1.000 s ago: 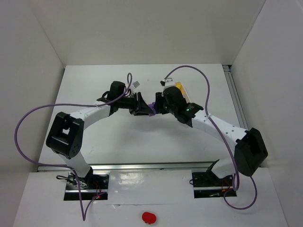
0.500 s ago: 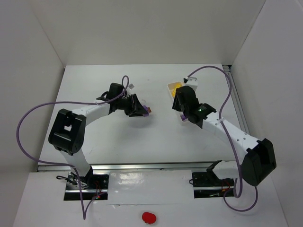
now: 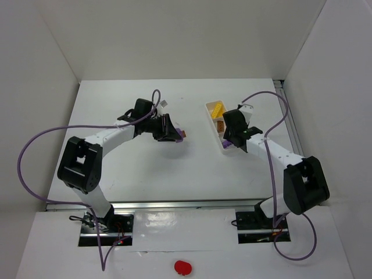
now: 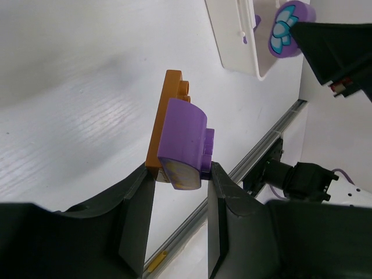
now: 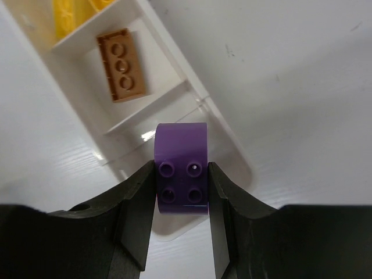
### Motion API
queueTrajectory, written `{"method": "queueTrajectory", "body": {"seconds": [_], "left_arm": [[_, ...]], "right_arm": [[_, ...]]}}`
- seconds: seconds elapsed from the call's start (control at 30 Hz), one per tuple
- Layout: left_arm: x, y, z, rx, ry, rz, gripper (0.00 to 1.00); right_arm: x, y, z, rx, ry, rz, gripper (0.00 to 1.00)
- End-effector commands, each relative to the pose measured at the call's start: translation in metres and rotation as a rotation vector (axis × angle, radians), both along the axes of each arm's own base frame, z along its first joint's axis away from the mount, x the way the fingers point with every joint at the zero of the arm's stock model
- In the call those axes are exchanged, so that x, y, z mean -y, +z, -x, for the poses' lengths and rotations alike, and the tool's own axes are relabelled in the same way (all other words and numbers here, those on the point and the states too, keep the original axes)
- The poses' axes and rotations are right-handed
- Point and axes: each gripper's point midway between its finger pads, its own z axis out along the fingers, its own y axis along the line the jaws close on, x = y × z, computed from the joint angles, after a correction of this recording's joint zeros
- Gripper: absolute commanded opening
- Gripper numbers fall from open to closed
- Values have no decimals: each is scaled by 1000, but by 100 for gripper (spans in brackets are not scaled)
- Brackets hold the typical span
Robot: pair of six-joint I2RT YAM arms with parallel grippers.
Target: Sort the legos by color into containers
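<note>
My left gripper (image 3: 175, 135) is shut on a small purple brick (image 4: 183, 142) stuck to an orange-brown brick (image 4: 164, 119), and holds both above the table's middle. My right gripper (image 3: 233, 137) is shut on the squarer purple brick (image 5: 181, 174) and holds it just over the near end compartment of the white tray (image 5: 231, 150). The tray (image 3: 208, 109) lies at the right. Its middle compartment holds an orange-brown brick (image 5: 122, 65) and its far compartment holds yellow bricks (image 5: 68, 14). The left wrist view shows the tray (image 4: 229, 43) and the right gripper's purple brick (image 4: 289, 28) beyond it.
A metal rail (image 3: 289, 125) runs along the table's right edge. White walls close in the table at the left, back and right. Purple cables (image 3: 35, 151) loop off both arms. A small red object (image 3: 182, 267) lies in front of the arm bases.
The two grippers were together at the table's middle. The right gripper pulled away to the right with the squarer purple brick and now hangs over the tray. The left gripper barely moved.
</note>
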Motion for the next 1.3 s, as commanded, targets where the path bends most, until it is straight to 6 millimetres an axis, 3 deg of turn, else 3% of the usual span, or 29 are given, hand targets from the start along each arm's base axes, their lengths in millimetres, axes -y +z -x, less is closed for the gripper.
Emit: {"method": "queueTrajectory", "body": {"seconds": [0.0, 0.1, 0.27, 0.3, 0.37, 0.47, 0.5, 0.53, 0.6, 0.67, 0.73, 0.77, 0.8, 0.87, 0.93, 1.0, 1.13, 1.17, 1.27], "left_arm": [[9, 24, 0, 81, -40, 13, 0], [10, 24, -3, 81, -40, 13, 0], [13, 24, 0, 81, -49, 13, 0], [13, 24, 0, 81, -49, 13, 0], [13, 27, -2, 97, -54, 13, 0], [16, 26, 2, 88, -63, 11, 0], [16, 26, 2, 88, -63, 11, 0], [17, 30, 0, 97, -63, 14, 0], [16, 29, 0, 104, -68, 11, 0], [17, 33, -2, 112, -68, 14, 0], [18, 38, -2, 132, -90, 17, 0], [17, 37, -1, 131, -96, 10, 0], [22, 44, 4, 156, -154, 41, 0], [28, 55, 11, 183, -238, 88, 0], [34, 57, 24, 190, -338, 149, 0], [38, 67, 28, 227, -392, 199, 0], [39, 81, 47, 254, -504, 342, 0], [35, 88, 52, 265, -532, 380, 0], [29, 93, 55, 270, -560, 425, 0]], "right_arm": [[10, -7, -11, 60, -52, -23, 20], [19, -11, -15, 68, -86, -21, 22], [18, -11, -19, 81, -89, -24, 84], [18, -11, -19, 81, -89, -24, 86], [15, -3, -21, 99, -82, -40, 86], [9, 11, -18, 131, -63, -55, 69], [9, 16, -18, 141, -58, -53, 63], [5, 19, -17, 149, -45, -57, 48], [2, 24, -14, 150, -38, -52, 35], [-16, 36, -14, 170, 28, -62, 22], [-33, 47, -7, 181, 125, -78, 22], [-57, 57, -6, 199, 222, -137, 22], [-68, 61, -4, 201, 298, -154, 23], [-101, 76, 4, 210, 470, -258, 30], [-116, 79, 12, 198, 557, -309, 44], [-132, 94, 19, 221, 661, -376, 51], [-140, 107, 22, 245, 769, -474, 60], [-140, 111, 22, 250, 783, -501, 66], [-141, 127, 26, 278, 863, -602, 74]]}}
